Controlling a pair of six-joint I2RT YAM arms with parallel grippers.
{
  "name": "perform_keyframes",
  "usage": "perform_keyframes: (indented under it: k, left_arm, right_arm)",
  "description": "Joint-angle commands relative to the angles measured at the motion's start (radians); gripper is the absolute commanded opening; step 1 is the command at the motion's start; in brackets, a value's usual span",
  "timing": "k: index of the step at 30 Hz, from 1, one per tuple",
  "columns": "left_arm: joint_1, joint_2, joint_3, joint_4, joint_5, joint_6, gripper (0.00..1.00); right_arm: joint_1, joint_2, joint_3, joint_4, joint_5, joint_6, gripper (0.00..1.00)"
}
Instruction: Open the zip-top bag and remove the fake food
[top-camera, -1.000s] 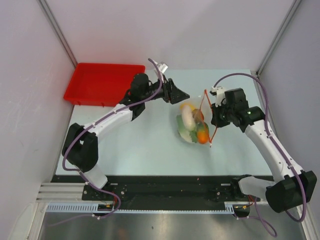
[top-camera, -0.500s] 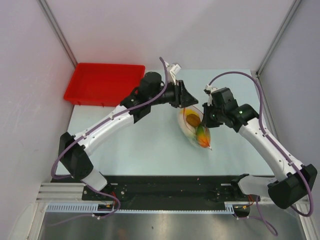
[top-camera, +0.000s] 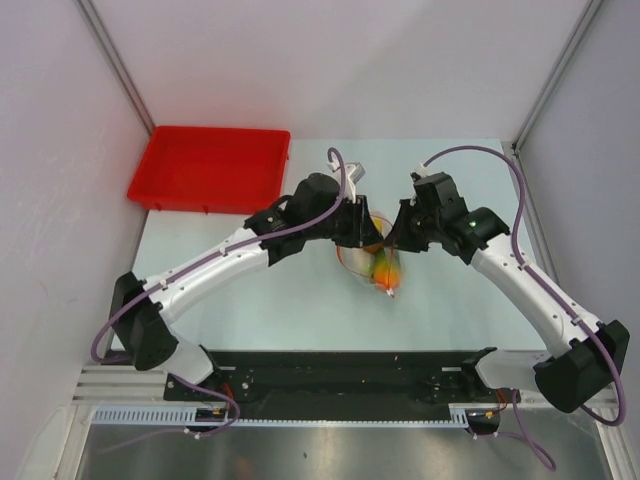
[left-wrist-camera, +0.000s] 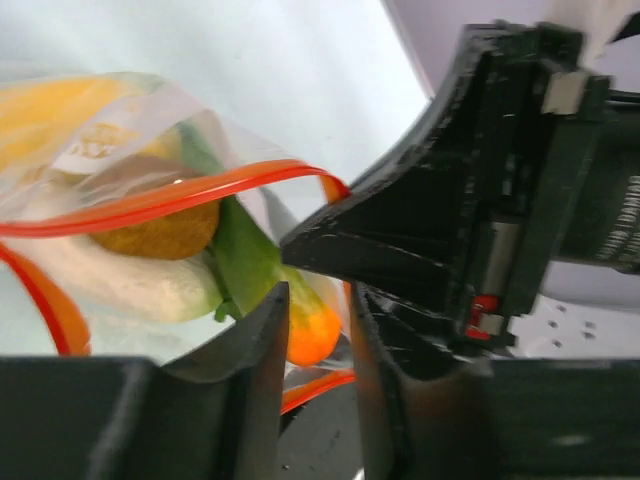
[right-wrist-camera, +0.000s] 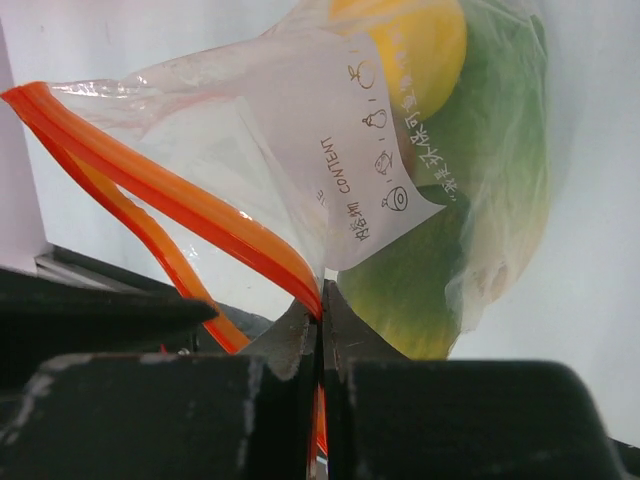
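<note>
Right wrist: right gripper (right-wrist-camera: 320, 322) clamps the zip-top bag (right-wrist-camera: 300, 130) by its strip
At its rim the left gripper (left-wrist-camera: 315, 312) stands narrow, grip unclear

Pale blue table (top-camera: 300, 300), red tray (top-camera: 210, 168) at far-left corner

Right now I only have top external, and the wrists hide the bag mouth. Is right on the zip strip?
Observer: Yes. In the right wrist view the right gripper has its jaws shut on the zip strip of one lip of the zip-top bag.
Operator: Left?
Observer: On the left gripper the jaws stand slightly apart, with a strip run crossing low in the gap.
Operator: Mouth open?
Observer: Yes, the lips are parted, with the fake food inside.
</note>
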Motion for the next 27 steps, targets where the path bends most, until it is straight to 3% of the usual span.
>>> perform_keyframes:
  k: [1,4,12,18,19,27]
  left_arm:
    - [-0.029,0.004,0.056,-0.107,-0.196,0.060,0.48]
    - [-0.032,0.042,0.068,-0.161,-0.298,0.036,0.55]
    - [-0.034,0.134,0.096,-0.170,-0.392,-0.006,0.59]
    - [-0.034,0.180,0.101,-0.106,-0.403,0.017,0.74]
    - [-0.034,0.196,0.107,-0.112,-0.414,0.016,0.81]
    - [-0.037,0.282,0.156,-0.156,-0.468,0.040,0.82]
  right_arm:
    - [0.003,-0.008,0.041,0.045,-0.012,0.071,0.00]
    - [0.002,-0.003,0.041,0.055,-0.020,0.088,0.00]
    - [0.002,0.008,0.041,0.062,-0.028,0.099,0.00]
    - [-0.001,0.020,0.041,0.057,-0.051,0.083,0.00]
    - [-0.003,0.020,0.041,0.057,-0.054,0.082,0.00]
    - [-0.021,0.023,0.041,0.048,-0.069,0.056,0.00]
